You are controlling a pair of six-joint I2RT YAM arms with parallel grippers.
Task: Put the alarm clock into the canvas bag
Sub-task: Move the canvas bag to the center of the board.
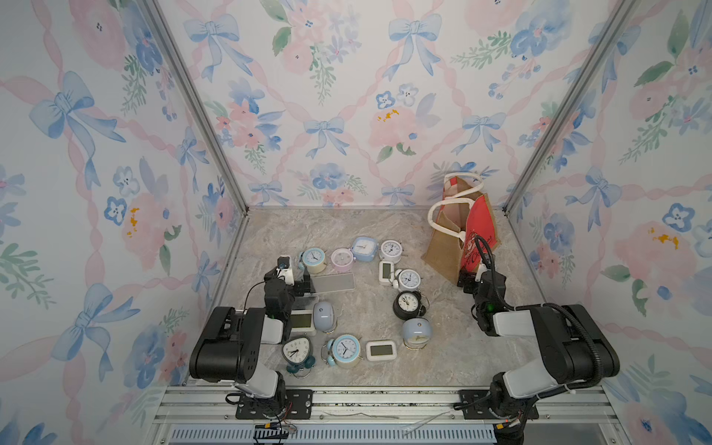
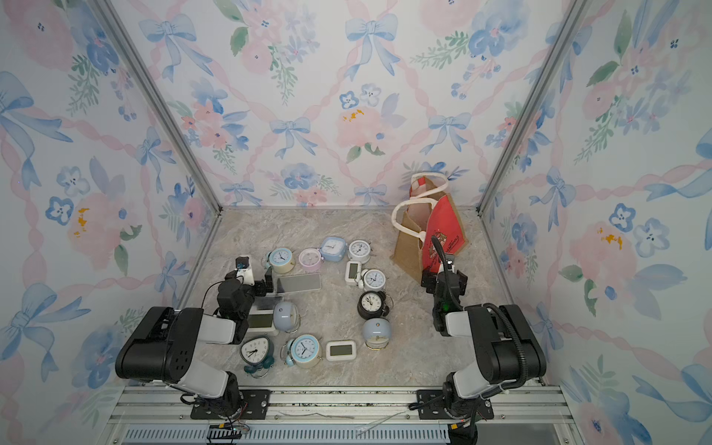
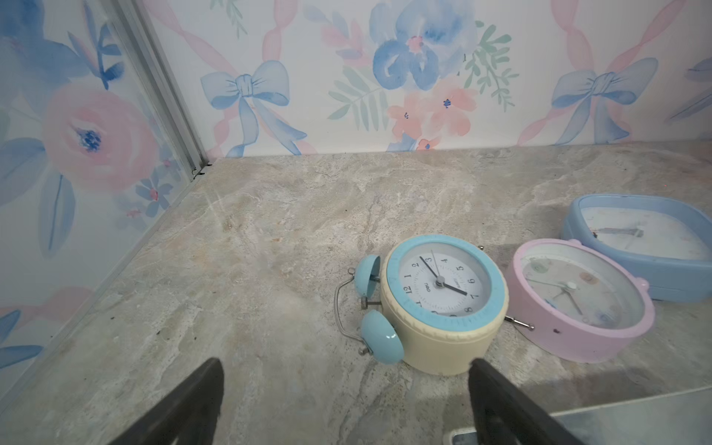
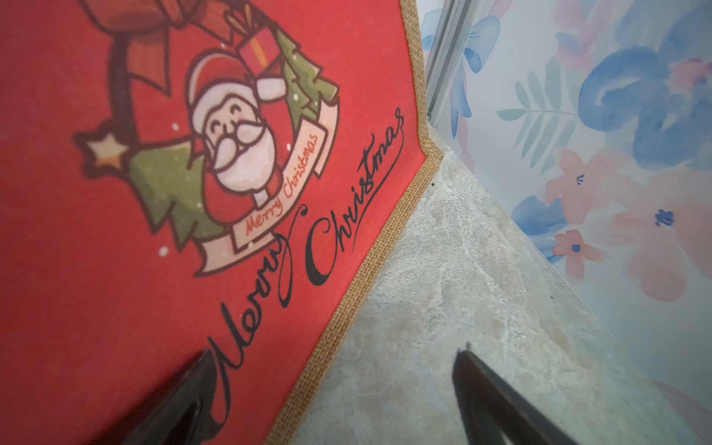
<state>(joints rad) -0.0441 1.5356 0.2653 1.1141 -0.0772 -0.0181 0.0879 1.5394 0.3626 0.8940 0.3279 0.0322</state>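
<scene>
The canvas bag [image 1: 449,246] [image 2: 408,246] stands upright at the back right, tan with a red Christmas panel [image 4: 154,192] and white rope handles. Several alarm clocks lie scattered on the marble table. My left gripper [image 1: 288,277] [image 2: 249,278] [image 3: 345,364] is open and empty, low over the table just short of a cream twin-bell alarm clock with a blue rim [image 1: 314,260] [image 3: 443,300]. My right gripper [image 1: 481,275] [image 2: 443,274] [image 4: 333,356] is open and empty at the bag's near bottom corner, one finger before the red panel, one over bare table.
Beside the cream clock lie a pink clock [image 3: 578,300] and a blue square clock [image 3: 639,239]. A mirror-faced slab [image 1: 333,283] lies right of my left gripper. A black clock [image 1: 407,304] and a pale blue dome clock [image 1: 417,333] sit mid-table. Flowered walls enclose three sides.
</scene>
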